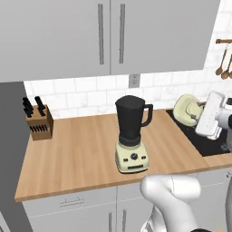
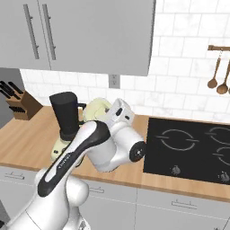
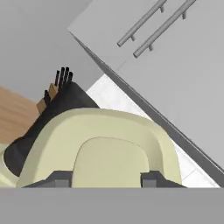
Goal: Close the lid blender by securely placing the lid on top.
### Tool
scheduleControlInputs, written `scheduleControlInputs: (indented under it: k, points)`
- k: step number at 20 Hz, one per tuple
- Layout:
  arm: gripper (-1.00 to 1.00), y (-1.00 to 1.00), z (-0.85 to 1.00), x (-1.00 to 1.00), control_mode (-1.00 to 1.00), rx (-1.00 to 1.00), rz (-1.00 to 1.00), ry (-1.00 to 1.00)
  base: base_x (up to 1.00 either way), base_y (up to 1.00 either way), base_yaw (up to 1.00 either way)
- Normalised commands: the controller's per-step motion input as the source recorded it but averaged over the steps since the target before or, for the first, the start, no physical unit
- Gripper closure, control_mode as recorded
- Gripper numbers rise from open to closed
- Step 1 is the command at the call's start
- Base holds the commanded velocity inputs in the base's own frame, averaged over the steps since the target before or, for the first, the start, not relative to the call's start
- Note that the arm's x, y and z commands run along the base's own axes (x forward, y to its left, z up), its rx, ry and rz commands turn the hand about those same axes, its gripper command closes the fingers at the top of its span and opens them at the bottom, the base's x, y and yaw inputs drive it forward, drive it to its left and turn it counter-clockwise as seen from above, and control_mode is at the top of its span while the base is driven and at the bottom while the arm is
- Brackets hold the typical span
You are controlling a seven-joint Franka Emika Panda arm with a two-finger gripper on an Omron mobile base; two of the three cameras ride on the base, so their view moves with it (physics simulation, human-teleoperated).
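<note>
While the fingers [image 3: 106, 178] clamp it, the pale cream lid [image 3: 103, 144] shows a rounded-square rim and raised centre.

The blender [image 1: 132, 136] had a dark grey-black jar on a cream base. The lid [image 1: 187, 108] was pale cream-green. The desk [image 1: 81, 154] showed light wood grain; the wall tiles [image 1: 81, 97] were white.

A wooden counter [image 1: 81, 154] runs below grey wall cabinets [image 1: 108, 36] with long bar handles. At its far left stands a wooden knife block [image 1: 38, 121] holding black-handled knives. A black cooktop [image 2: 188, 150] is set into the counter at the right. On the white tiled wall [image 2: 179, 67] sit an outlet [image 1: 134, 80] and hanging wooden spoons [image 2: 218, 76].
</note>
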Motion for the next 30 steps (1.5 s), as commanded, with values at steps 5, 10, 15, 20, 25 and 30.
scheduleControlInputs:
  k: [5,10,15,20,25,30]
  points:
    - [1.0,0.19,1.0,0.16,-1.0,0.0,-0.06,0.17,0.0,0.0,0.0]
    - [1.0,0.36,0.87,0.15,-1.0,0.02,0.0,0.45,0.0,0.0,0.0]
    - [1.0,0.63,0.28,0.07,-1.0,0.06,-0.04,0.43,0.0,0.0,0.0]
    - [1.0,0.56,-0.13,0.0,-1.0,0.03,0.0,0.02,0.0,0.0,0.0]
    - [1.0,0.66,-0.18,0.49,-1.0,0.0,-0.06,0.0,0.0,0.0,0.0]
    - [1.0,0.4,-0.28,0.46,-1.0,0.03,-0.13,0.01,0.0,0.0,0.0]
